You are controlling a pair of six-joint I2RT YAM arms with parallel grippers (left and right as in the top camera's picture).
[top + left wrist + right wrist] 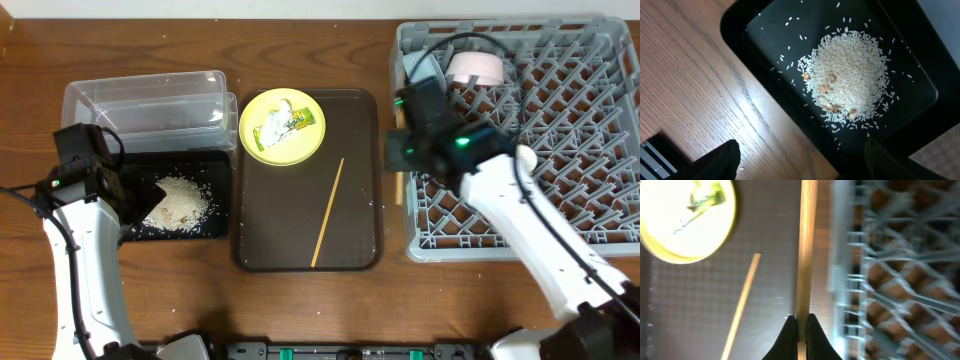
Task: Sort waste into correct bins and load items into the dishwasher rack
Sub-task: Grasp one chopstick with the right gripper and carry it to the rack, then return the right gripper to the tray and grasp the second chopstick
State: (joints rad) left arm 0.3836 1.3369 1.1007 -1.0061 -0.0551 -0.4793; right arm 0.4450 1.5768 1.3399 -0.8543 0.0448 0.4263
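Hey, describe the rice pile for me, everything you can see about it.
The rice heap is a loose, low mound of whitish grains, with a few tan-brown scraps mixed in near one edge. It lies on the floor of the shallow black tray, roughly central, with stray grains scattered around it. Only the tray touches it.

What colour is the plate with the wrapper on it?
Yellow; the plate shows best in the overhead view.

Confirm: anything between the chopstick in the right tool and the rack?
Nothing visible. The right tool is shut on the chopstick, right beside the rack; only the rack's own left wall lies between them.
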